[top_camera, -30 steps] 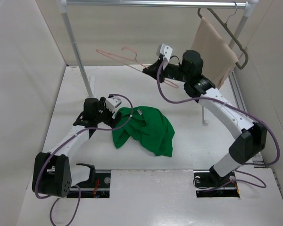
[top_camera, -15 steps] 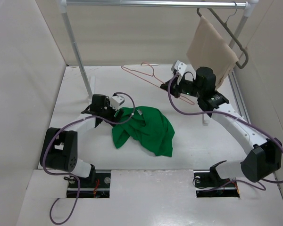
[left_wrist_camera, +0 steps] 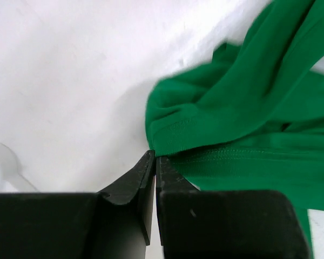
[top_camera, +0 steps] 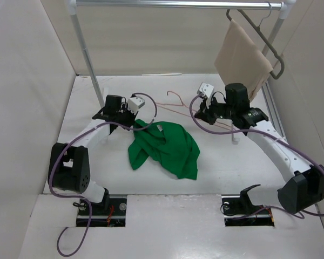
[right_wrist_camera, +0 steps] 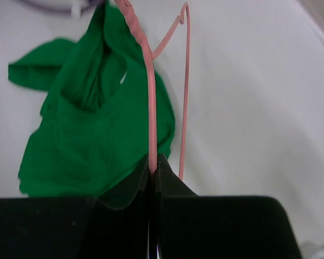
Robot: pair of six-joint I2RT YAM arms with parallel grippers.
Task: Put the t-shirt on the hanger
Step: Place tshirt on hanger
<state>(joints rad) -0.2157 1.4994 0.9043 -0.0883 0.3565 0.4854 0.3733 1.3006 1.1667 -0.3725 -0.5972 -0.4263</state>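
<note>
The green t-shirt (top_camera: 167, 148) lies crumpled on the white table (top_camera: 221, 162). My left gripper (top_camera: 133, 120) is at its upper left corner. In the left wrist view the left gripper (left_wrist_camera: 154, 157) is shut, and the hem of the t-shirt (left_wrist_camera: 243, 113) is pinched at the very tips. My right gripper (top_camera: 201, 114) hovers to the right of the shirt, shut on the thin pink hanger (top_camera: 175, 103). In the right wrist view one wire of the hanger (right_wrist_camera: 151, 108) runs straight out of the right gripper (right_wrist_camera: 153, 162), above the t-shirt (right_wrist_camera: 92, 135).
A clothes rack stands at the back, with a grey upright pole (top_camera: 89, 65) on the left and a top rail (top_camera: 178, 4). A beige garment (top_camera: 243, 56) hangs from it on a grey hanger at the right. A white rack foot (top_camera: 235, 139) stands below my right arm.
My left gripper has gone from open to shut on the shirt's corner. The right arm has carried the hanger from the back of the table forward and down, closer to the shirt.
</note>
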